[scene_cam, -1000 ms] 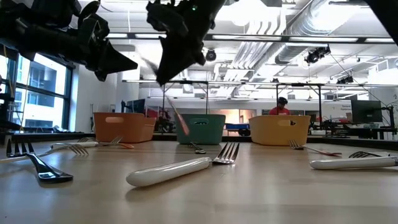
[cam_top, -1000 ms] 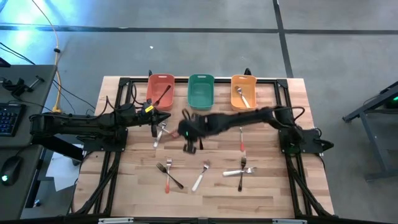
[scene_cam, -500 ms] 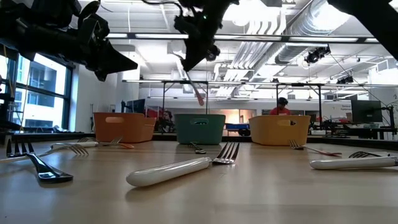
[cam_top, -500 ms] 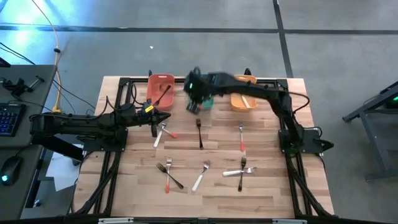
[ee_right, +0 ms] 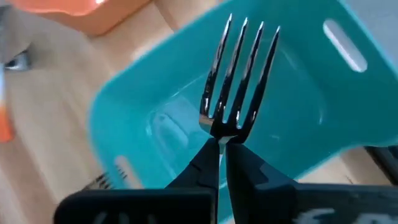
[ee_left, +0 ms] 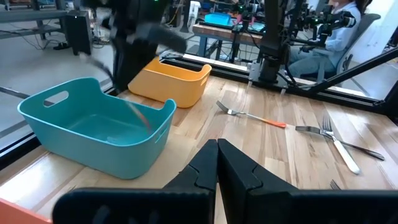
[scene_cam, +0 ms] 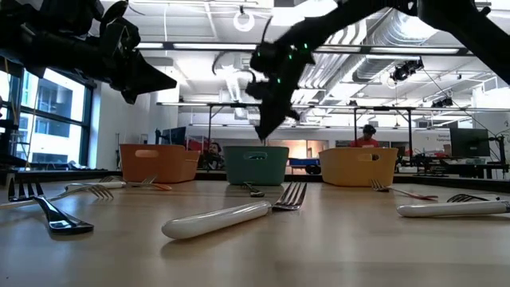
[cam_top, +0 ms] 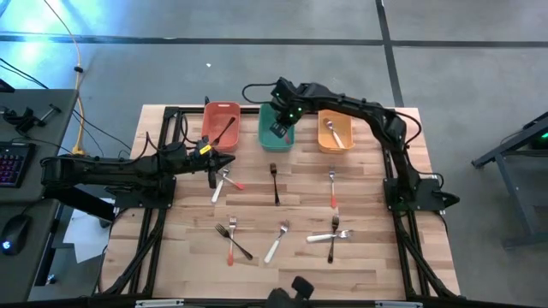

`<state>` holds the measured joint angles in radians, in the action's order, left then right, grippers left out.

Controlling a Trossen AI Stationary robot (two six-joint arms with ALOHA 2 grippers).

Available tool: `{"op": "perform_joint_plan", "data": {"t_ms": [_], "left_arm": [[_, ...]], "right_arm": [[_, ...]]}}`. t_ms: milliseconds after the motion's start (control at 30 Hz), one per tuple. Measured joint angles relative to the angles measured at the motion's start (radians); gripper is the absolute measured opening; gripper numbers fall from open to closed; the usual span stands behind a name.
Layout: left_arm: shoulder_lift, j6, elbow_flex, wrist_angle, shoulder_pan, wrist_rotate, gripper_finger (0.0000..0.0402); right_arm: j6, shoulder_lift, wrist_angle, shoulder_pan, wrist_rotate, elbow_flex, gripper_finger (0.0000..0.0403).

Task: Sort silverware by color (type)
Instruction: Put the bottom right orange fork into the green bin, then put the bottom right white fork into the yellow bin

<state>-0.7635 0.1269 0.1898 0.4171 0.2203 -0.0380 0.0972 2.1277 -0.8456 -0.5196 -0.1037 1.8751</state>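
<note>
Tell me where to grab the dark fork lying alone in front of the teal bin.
Grip the dark fork about mid-handle, probably coming straight down from above, fingers closing across it. It lies flat, pointing roughly toward the teal bin, with bare wood on both sides.

One fork (ee_right: 236, 81) held tines-up over teal bin (ee_right: 298, 143); most others on table (cam_top: 368, 265).

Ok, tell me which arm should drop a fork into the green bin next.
Right. The right gripper already holds a fork above the green bin; the left gripper waits shut near the red bin.
</note>
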Motion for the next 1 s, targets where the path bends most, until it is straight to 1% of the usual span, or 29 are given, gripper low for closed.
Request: {"op": "perform_joint_plan", "data": {"t_ms": [100, 167, 367, 467, 567, 633, 767, 867, 933, 1000], "left_arm": [[0.0, 0.0, 0.0, 0.0, 0.0, -0.001, 0.0], [0.0, 0.0, 0.0, 0.001, 0.0, -0.004, 0.0], [0.0, 0.001, 0.0, 0.001, 0.0, -0.005, 0.0], [0.0, 0.001, 0.0, 0.001, 0.0, -0.004, 0.0], [0.0, 0.001, 0.0, 0.001, 0.0, -0.004, 0.0], [0.0, 0.001, 0.0, 0.0, 0.0, -0.004, 0.0], [0.0, -0.005, 0.0, -0.001, 0.0, -0.004, 0.0], [0.0, -0.006, 0.0, -0.007, 0.0, 0.0, 0.0], [0.0, -0.006, 0.0, -0.015, -0.001, 0.0, 0.0], [0.0, -0.008, 0.001, -0.03, -0.001, 0.0, 0.0]], "right_arm": [[0.009, 0.0, 0.113, -0.024, -0.056, -0.072, 0.0], [0.008, 0.0, 0.176, -0.036, -0.075, -0.113, 0.0], [0.003, 0.0, 0.341, -0.05, -0.085, -0.216, 0.0001], [0.0, 0.0, 0.367, -0.059, -0.087, -0.244, 0.0001], [-0.015, 0.0, 0.381, -0.063, -0.081, -0.245, 0.0001], [-0.026, 0.0, 0.381, -0.064, -0.08, -0.244, 0.0009], [-0.036, -0.001, 0.368, -0.056, -0.08, -0.188, 0.0044], [-0.098, -0.014, 0.28, -0.046, -0.079, -0.115, 0.0063], [-0.158, -0.038, 0.222, -0.031, -0.046, -0.065, 0.0058], [-0.219, -0.082, 0.189, -0.017, -0.002, -0.036, 0.0038]]}}
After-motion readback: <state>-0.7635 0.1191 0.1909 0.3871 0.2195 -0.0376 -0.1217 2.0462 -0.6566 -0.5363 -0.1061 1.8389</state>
